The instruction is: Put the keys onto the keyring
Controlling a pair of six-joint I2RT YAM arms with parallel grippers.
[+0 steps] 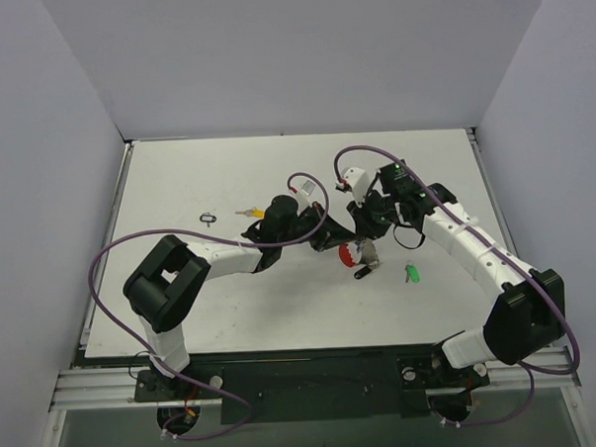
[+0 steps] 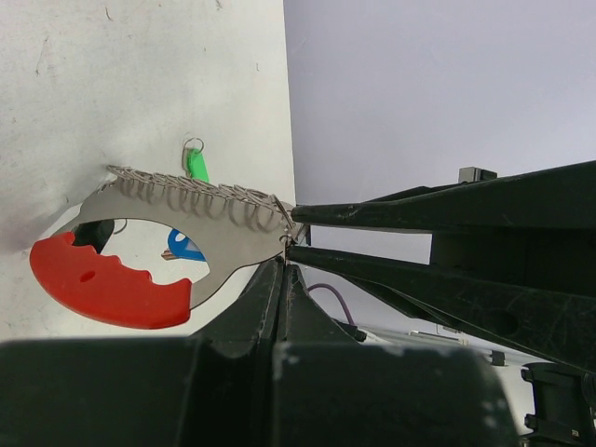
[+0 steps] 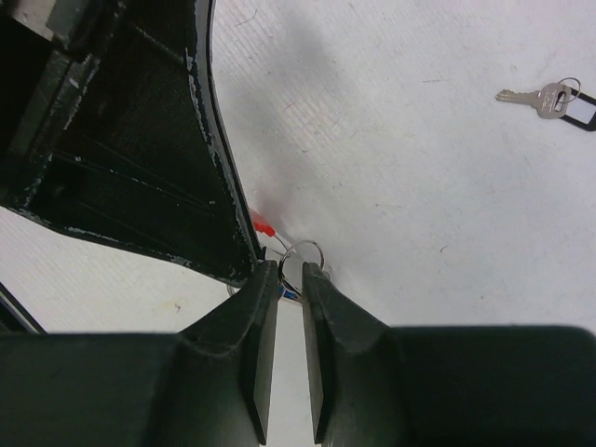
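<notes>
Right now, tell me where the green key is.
Top view: the green key lies right of centre, between the keyring and the right arm.

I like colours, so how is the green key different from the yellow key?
The green key has a green tag; the yellow key has a yellow one. The green key lies right of the keyring, the yellow key left of it. Both lie loose on the table, off the keyring.
</notes>
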